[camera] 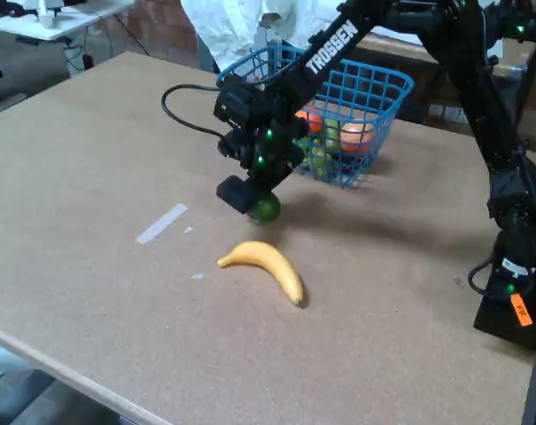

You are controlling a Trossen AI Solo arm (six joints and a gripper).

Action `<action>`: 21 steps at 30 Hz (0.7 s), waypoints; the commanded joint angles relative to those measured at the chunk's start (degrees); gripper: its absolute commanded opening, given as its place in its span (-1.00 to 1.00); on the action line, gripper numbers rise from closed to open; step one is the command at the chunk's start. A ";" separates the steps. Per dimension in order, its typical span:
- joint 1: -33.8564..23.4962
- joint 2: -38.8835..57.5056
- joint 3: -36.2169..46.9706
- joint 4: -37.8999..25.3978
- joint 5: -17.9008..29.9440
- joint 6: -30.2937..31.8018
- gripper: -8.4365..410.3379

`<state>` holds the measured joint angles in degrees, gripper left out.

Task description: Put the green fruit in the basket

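Under the claw (pixel 250 197), low on the tabletop (pixel 90 159) just in front of the basket (pixel 387 93), sits the green fruit (pixel 267 210), likely light, firm, smooth, slip-prone, so pinch its widest middle; claw spread or pinching, cannot tell.

- The worktop (pixel 90 159) is bare and wide on the left of the fixed view, broken only by a flat strip of tape (pixel 161 223).
- The banana (pixel 266 267) lies across the near middle, just in front of the gripper (pixel 250 199) and the green fruit (pixel 267 210).
- The basket (pixel 384 106) stands behind the gripper, its near wall raised; its open top is partly crossed by the arm (pixel 338 40), and other fruit already lies inside.
- Right of the banana the worktop is bare as far as the arm's base (pixel 511 301).
- A black cable (pixel 174 111) loops to the left of the gripper's wrist.
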<state>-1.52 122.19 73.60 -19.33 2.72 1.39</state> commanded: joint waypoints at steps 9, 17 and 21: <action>1.60 -0.85 0.11 0.57 -0.85 0.44 -0.17; 4.42 -7.19 0.11 1.18 -0.81 0.61 -0.18; 5.05 -11.69 0.90 0.02 -0.66 0.76 -0.18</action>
<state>2.66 115.22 73.69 -18.35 2.00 1.85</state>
